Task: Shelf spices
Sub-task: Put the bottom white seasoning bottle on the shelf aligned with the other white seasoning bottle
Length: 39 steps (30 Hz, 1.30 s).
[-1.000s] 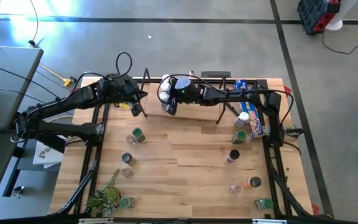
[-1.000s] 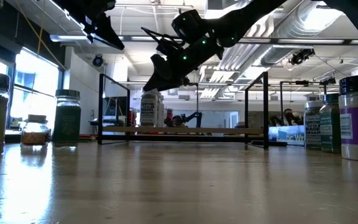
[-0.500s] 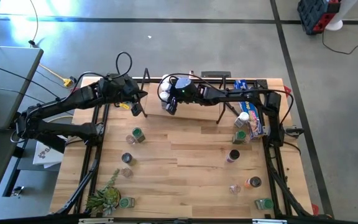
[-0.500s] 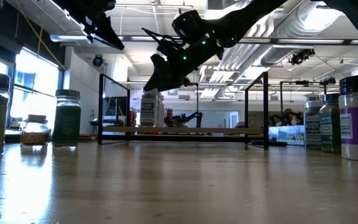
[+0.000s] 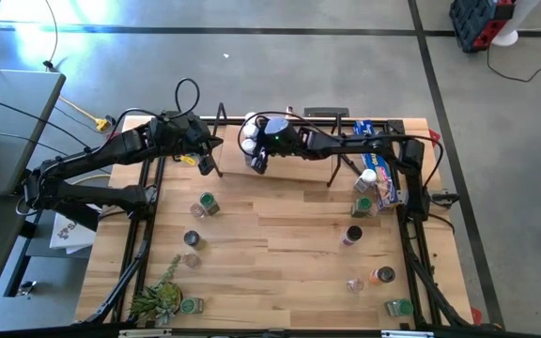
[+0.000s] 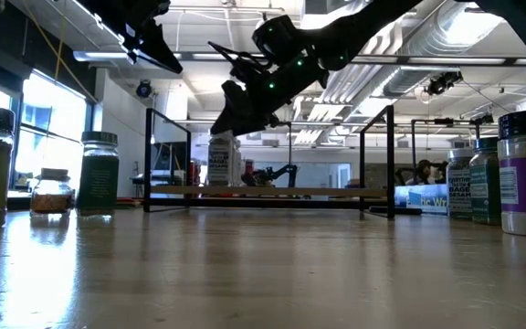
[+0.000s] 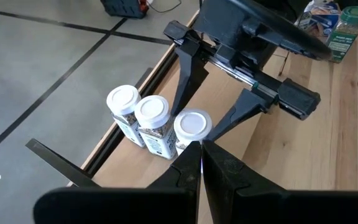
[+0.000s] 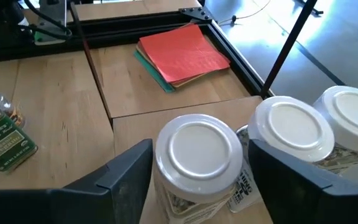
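Three white-capped spice jars (image 7: 153, 121) stand in a tight row on the shelf (image 8: 185, 112), a low rack with a wooden board and thin black uprights along the far edge of the tabletop (image 5: 280, 235). The right claw (image 8: 197, 171) hangs over the jar at the end of that row nearest the tabletop's middle. Its two dark fingers (image 8: 126, 171) stand apart on either side of the white lid (image 8: 199, 148), with a gap showing on both sides, so the jar stands free on the board. From above, this right claw (image 5: 257, 160) sits just past the middle of the far edge.

The left claw (image 7: 201, 163) is pressed together with nothing between its tips. It hovers above the far left part of the tabletop, near the left end of the shelf (image 5: 207, 164).

More spice jars stand loose on the tabletop: a green-topped one (image 5: 208, 202) and a few others toward the left edge, and several (image 5: 353, 235) along the right edge, some beside a long blue box (image 5: 383, 183). A green plant (image 5: 158, 299) lies at the near left corner. A flat red square (image 8: 184, 53) rests on the tabletop beyond the shelf in the right wrist view.
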### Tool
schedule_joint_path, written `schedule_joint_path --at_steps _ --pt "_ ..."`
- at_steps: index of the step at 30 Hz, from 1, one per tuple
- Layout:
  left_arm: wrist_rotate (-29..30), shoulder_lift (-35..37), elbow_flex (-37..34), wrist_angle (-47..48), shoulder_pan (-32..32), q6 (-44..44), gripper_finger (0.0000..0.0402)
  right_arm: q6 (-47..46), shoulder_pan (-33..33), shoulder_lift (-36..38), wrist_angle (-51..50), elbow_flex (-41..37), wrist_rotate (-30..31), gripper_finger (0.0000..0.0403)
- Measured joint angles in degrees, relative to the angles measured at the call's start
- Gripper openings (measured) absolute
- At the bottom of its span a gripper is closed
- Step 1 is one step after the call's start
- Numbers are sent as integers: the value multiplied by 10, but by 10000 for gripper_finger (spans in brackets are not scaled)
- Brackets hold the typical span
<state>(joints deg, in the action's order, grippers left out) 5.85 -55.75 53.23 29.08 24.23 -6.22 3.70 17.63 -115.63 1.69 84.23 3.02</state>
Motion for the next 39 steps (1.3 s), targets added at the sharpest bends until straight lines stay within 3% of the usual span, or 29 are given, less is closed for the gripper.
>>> schedule_joint_path --at_steps 11,19,23,28,34,39 --pt "0 0 0 0 0 0 12 -3 -5 35 -11 0 5 261" --pt "-1 0 0 2 0 0 12 14 -21 63 -180 -1 7 245" --pt "-1 0 0 3 0 -6 12 -26 -28 45 -171 -31 52 202" --pt "-1 0 0 2 0 -9 12 -91 -26 19 -104 -54 106 122" --pt "-1 0 0 3 0 -9 12 -110 -23 -11 -55 -57 96 37" --pt "-1 0 0 3 0 -9 12 -112 -23 -16 -55 -57 80 11"
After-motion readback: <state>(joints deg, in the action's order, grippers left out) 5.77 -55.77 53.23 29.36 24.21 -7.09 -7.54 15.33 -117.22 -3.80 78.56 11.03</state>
